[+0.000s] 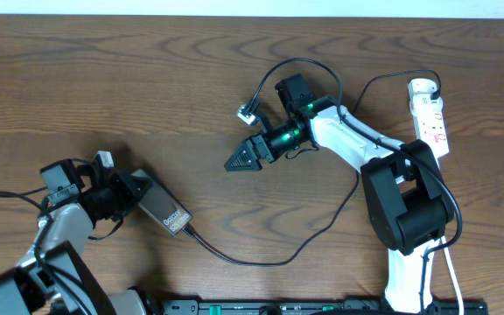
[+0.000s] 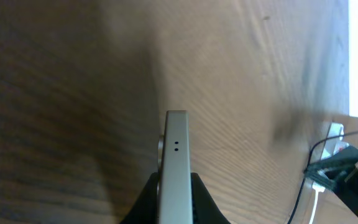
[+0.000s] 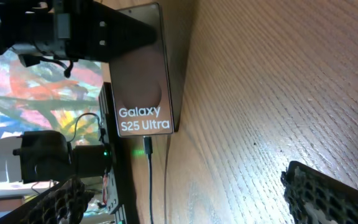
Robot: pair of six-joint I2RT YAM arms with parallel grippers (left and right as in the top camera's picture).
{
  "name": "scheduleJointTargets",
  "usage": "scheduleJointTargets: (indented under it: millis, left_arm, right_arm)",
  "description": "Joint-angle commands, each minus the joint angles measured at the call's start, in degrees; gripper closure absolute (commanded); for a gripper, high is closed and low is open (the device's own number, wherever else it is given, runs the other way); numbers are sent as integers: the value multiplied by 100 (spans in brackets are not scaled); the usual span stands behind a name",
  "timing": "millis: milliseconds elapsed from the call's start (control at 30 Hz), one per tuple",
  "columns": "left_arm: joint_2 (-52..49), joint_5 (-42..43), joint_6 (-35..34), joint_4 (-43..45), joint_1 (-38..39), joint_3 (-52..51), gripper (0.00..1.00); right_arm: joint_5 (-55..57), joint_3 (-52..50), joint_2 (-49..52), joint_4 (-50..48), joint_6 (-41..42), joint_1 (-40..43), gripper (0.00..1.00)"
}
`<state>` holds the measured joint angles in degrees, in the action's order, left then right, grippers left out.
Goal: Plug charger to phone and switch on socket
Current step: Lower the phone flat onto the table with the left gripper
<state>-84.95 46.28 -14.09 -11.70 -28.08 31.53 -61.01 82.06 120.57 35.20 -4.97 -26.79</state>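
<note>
Overhead: charger (image 1: 261, 261) tip sits in the lettered end of the phone (image 1: 163, 210), so I read the plug step as done. What's left is the switch.
- Socket (image 1: 431, 118) lies along the table (image 1: 147, 87) right edge, toward the far-right corner. Its long axis runs near-to-far, slightly tilted.
- Right gripper (image 1: 237, 160) is mid-table, jaws spread, nothing in them. Its nose points left at the phone, away from the socket.
- The socket is off to that gripper's right and a little farther back. The right arm is clearly the nearer one.
- In the way: that arm's own forearm, plus the charger's black run looping past the arm base up to the socket's far end.
- White cord (image 1: 455, 273) trails off at the near edge.
- The white-tipped part just beyond the gripper is its own wrist camera.
- Left gripper (image 1: 134, 194) is toward the near-left corner, clamped on the phone's unlettered end.

Left wrist: phone (image 2: 176, 162) is seen edge-on, pinched between both fingers (image 2: 143, 200). The right side of the frame is blurred, so the socket isn't readable there.

Right wrist: phone (image 3: 143, 74) is face-on with its lettering toward the camera. The left gripper (image 3: 132, 34) grips its far end. Charger (image 3: 148, 180) is seated in the lettered end and runs toward the camera. Own fingers (image 3: 328, 193) are wide apart and empty. The socket isn't in this view, which fits it being behind the tool. My guess is the wrist must swing round to the right before any press.
</note>
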Motion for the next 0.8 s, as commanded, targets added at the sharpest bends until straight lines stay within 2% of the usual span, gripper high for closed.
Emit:
scheduleJointTargets:
  millis: [0,200,567,633,667,700,767]
  left_arm:
    - [-382,-203,-127,55,-13,33,93]
    - [-1021,-175,-319,345,-13,35,93]
    - [-1051,-48,-315,385,-13,35,92]
    - [-1051,-48,-315,382,-13,35,83]
    - [-1051,-48,-315,380,-13,35,67]
    - [-1051,-46,-317,380,-13,35,58]
    - [-1051,-46,-315,352,-13,35,49]
  right_arm:
    - [9,76,-35,24,20,7,1]
    - [9,76,-35,35,20,7,1]
    - [11,76,-35,33,7,-9,1]
    - [31,76,-35,33,-2,-22,1]
    - [42,76,-35,33,0,-26,1]
    - [50,76,-35,33,0,-31,1]
    - [50,74,-35,33,0,-31,1]
